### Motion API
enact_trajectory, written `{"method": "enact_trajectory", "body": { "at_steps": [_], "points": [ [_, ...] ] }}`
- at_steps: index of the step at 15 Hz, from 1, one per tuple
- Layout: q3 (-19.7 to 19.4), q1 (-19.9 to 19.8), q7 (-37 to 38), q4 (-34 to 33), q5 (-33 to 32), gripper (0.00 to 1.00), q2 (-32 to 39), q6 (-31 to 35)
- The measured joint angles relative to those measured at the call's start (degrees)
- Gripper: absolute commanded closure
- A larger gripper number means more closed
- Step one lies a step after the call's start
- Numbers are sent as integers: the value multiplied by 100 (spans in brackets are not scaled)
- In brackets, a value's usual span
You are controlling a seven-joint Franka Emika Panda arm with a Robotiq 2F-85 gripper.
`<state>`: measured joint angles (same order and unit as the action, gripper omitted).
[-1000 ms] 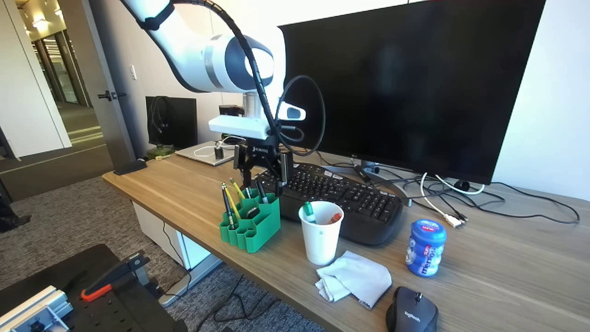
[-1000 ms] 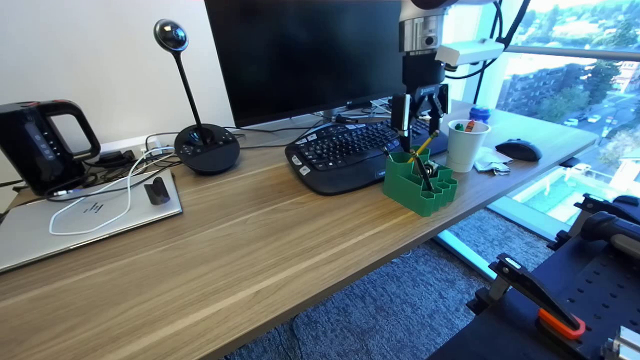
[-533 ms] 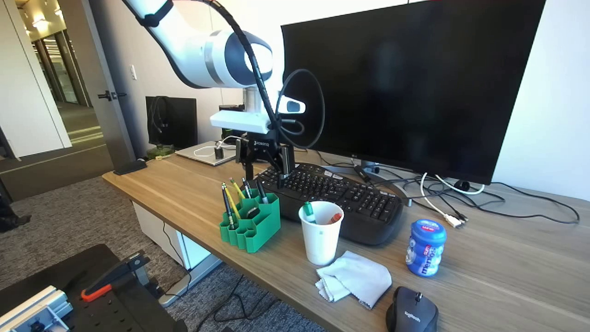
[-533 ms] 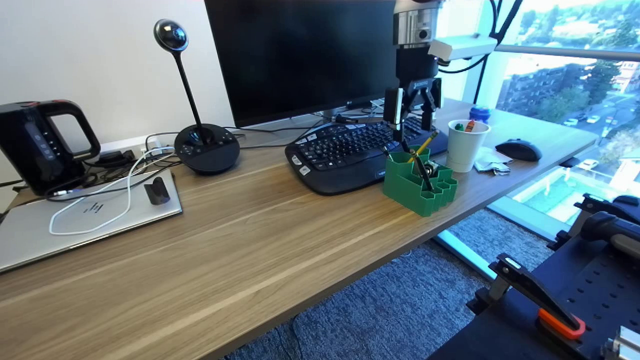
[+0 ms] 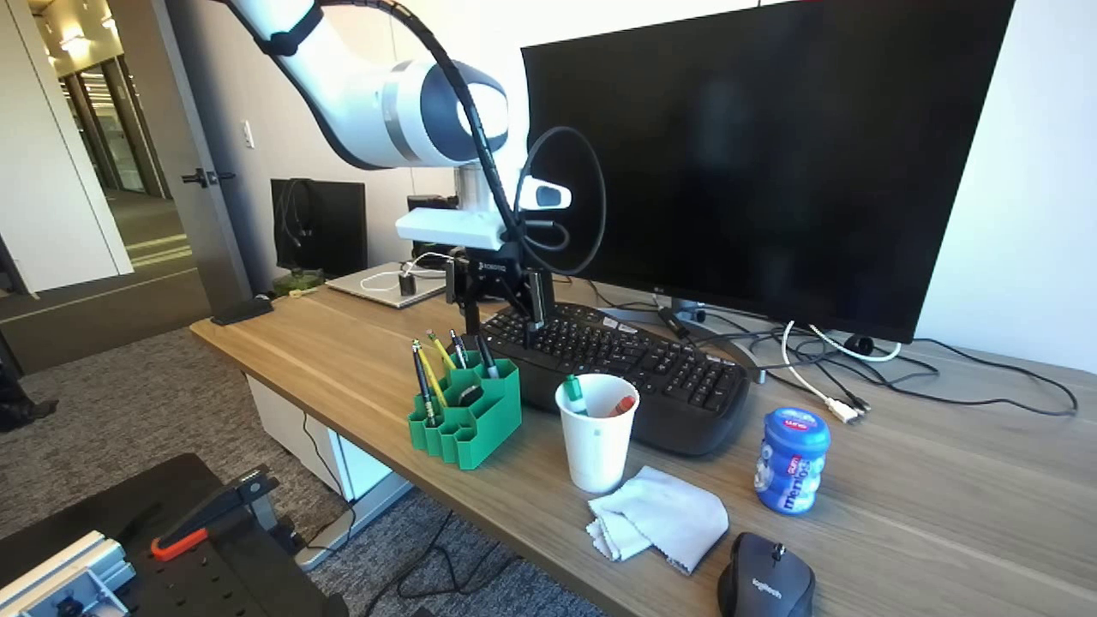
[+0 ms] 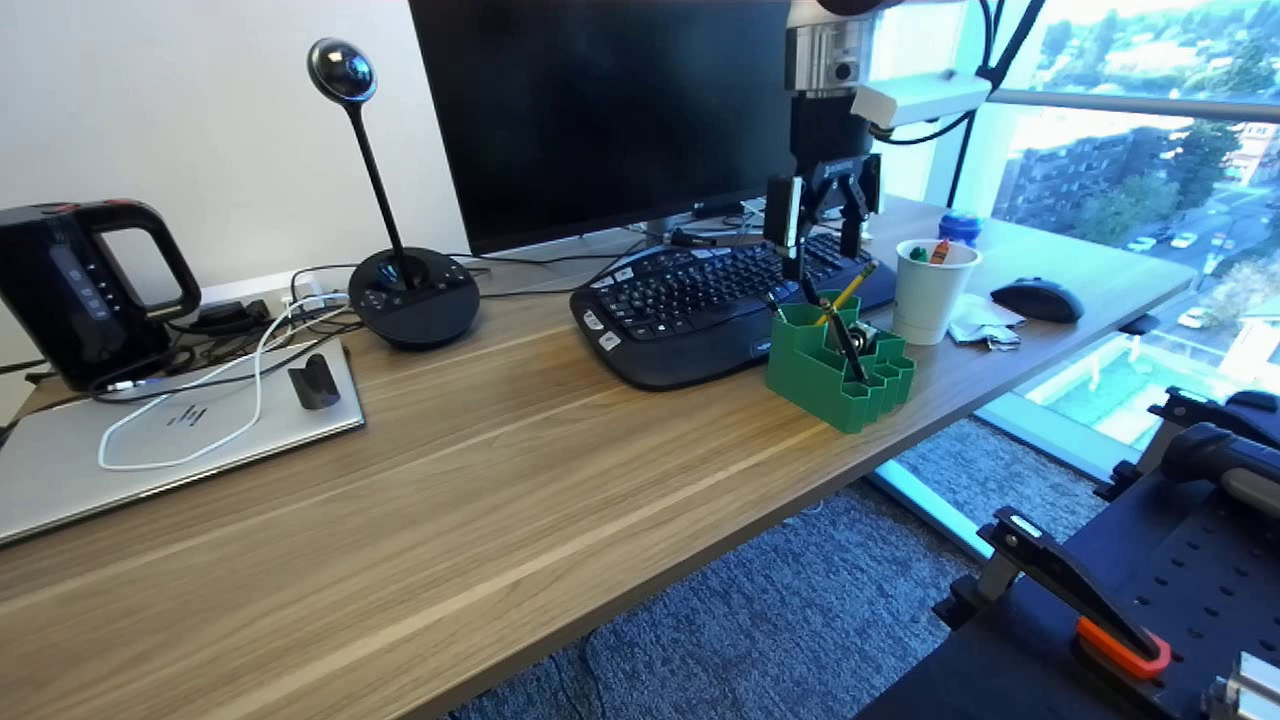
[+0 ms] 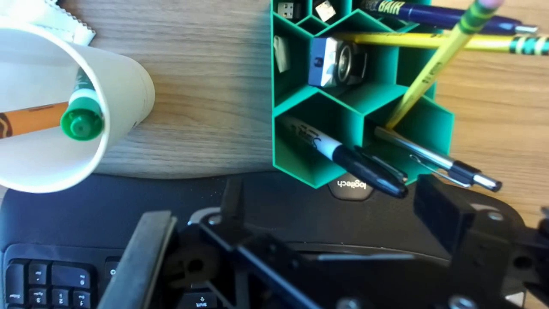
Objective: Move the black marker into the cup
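Note:
The black marker (image 7: 364, 169) has a white barrel and a black cap. It leans in a compartment of the green desk organizer (image 7: 296, 174), cap end up. It also shows in an exterior view (image 5: 487, 356). The white paper cup (image 5: 596, 454) stands upright beside the organizer, and also shows in the wrist view (image 7: 126, 81). It holds a green-capped marker (image 7: 81, 118) and an orange one (image 7: 36, 119). My gripper (image 7: 336, 201) is open and empty, pointing down over the keyboard side of the organizer. In an exterior view (image 5: 502, 332) its fingertips are above and behind the marker's cap.
Yellow pencils (image 5: 439, 351) and pens stick up from the organizer. The keyboard (image 5: 617, 351) lies below the gripper, with the monitor (image 5: 737, 171) behind. A grey cloth (image 5: 668, 518), a blue container (image 5: 793, 463) and a mouse (image 5: 765, 578) lie past the cup. The table edge is close in front.
My gripper has risen a little and shifted slightly toward the monitor, away from the organizer. It stays open. The marker, organizer and cup have not moved.

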<state>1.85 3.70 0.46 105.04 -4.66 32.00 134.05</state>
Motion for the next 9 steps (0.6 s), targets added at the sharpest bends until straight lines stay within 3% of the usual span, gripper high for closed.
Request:
{"method": "enact_trajectory", "body": {
  "at_steps": [9],
  "points": [
    [-68,1,41,0,-63,0,23,0]
  ]
}}
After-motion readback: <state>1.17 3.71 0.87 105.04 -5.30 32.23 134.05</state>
